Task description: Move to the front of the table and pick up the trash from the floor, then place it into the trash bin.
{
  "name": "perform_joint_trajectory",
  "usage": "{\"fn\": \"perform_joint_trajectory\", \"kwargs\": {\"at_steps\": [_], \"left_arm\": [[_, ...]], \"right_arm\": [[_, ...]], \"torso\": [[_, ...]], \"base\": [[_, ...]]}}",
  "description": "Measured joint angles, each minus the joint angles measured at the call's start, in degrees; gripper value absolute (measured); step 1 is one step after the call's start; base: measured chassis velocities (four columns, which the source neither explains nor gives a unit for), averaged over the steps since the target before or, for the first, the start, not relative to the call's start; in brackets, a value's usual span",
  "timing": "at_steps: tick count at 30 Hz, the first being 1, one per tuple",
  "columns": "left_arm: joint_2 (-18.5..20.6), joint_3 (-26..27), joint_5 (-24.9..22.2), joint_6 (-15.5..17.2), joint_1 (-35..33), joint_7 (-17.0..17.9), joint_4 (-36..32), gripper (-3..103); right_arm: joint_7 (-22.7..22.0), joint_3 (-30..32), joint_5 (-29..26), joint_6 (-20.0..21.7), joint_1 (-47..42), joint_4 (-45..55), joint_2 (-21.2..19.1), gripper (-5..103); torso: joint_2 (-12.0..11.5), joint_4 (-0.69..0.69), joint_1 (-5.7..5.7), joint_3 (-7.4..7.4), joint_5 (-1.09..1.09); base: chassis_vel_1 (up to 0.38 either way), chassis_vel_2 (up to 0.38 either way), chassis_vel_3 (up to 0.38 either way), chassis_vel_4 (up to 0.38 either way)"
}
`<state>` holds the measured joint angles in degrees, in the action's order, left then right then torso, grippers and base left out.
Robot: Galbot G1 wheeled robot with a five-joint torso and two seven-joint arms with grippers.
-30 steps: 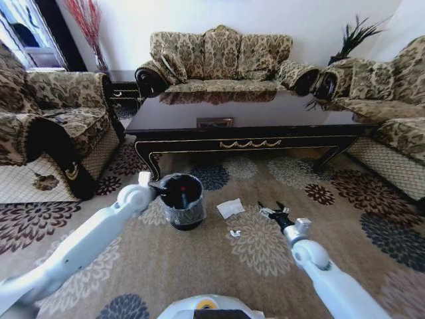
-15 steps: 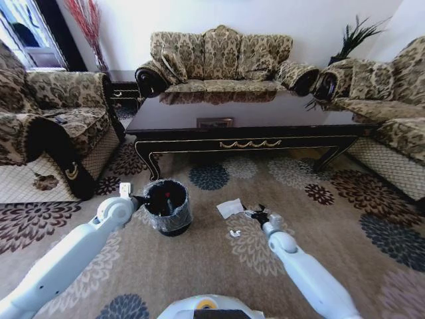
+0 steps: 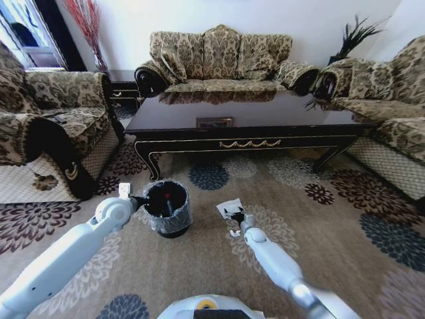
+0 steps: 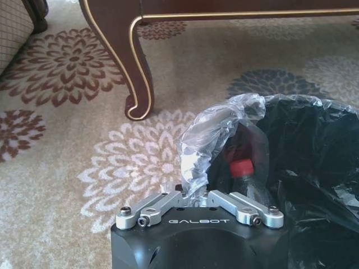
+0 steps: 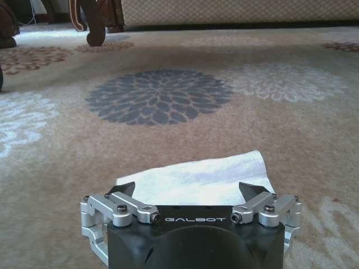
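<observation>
Now the crumpled white paper sheet [image 3: 230, 206] lies flat on the patterned carpet [image 3: 345, 219], roughly at 1 o'clock from the robot in the head view, in front of the long glossy dark desk with gold scroll ornament [image 3: 249, 143]. A tiny white scrap [image 3: 234, 233] sits just nearer the robot.

Right tool [image 3: 232, 214] has swung in from the right over the last second and is down at the sheet's near edge; in the right wrist view the right tool [image 5: 190, 193] is spread wide, the paper [image 5: 205, 178] between its tips, not yet pinched. Judgement: grasp is imminent.

Small round black bin with clear plastic liner [image 3: 166, 207] stands at 9 o'clock of the paper, near it. It has shifted slightly left with the left arm. Left tool [image 4: 193, 196] is closed on a bunched fold of the liner [image 4: 216, 137]; a red-capped item [image 4: 241, 167] lies inside.

Writing: "GALBOT" is embossed on both tool bodies.
</observation>
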<state>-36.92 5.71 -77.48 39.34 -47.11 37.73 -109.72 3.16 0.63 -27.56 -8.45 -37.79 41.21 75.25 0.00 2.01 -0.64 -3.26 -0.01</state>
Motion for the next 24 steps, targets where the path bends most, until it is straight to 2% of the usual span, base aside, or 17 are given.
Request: {"fn": "perform_joint_trajectory", "kwargs": {"at_steps": [8,14,21,22,24], "left_arm": [[0.7,-0.5,-0.4,0.1,-0.6,0.9,-0.9,3],[1.0,-1.8,-2.1,0.1,1.8,1.8,-1.1,3],[1.0,-2.4,-3.6,0.2,2.8,2.9,-1.7,3],[1.1,-2.4,-3.8,0.2,2.9,3.0,-1.8,3],[1.1,-2.4,-3.8,0.2,2.9,3.1,-1.8,3]], "right_arm": [[0.9,1.5,1.1,-0.3,1.4,-3.6,0.6,100],[0.8,3.1,2.8,0.0,1.8,-7.5,0.7,100],[1.1,4.2,5.0,-0.2,2.8,-10.8,1.5,100],[1.1,4.4,5.7,-0.4,3.2,-11.9,1.8,102],[1.2,4.5,6.1,-0.6,3.5,-12.4,2.0,99]], "torso": [[0.0,-0.01,0.00,0.01,0.00],[0.0,0.02,0.00,0.01,0.01],[0.0,-0.01,0.00,0.01,0.01],[0.0,-0.01,0.00,0.01,0.01],[0.0,-0.01,0.00,0.01,0.01]], "base": [[0.000,0.000,0.000,0.000],[0.000,0.000,0.000,0.000],[0.000,0.000,0.000,0.000],[0.000,0.000,0.000,0.000],[0.000,0.000,0.000,0.000]]}}
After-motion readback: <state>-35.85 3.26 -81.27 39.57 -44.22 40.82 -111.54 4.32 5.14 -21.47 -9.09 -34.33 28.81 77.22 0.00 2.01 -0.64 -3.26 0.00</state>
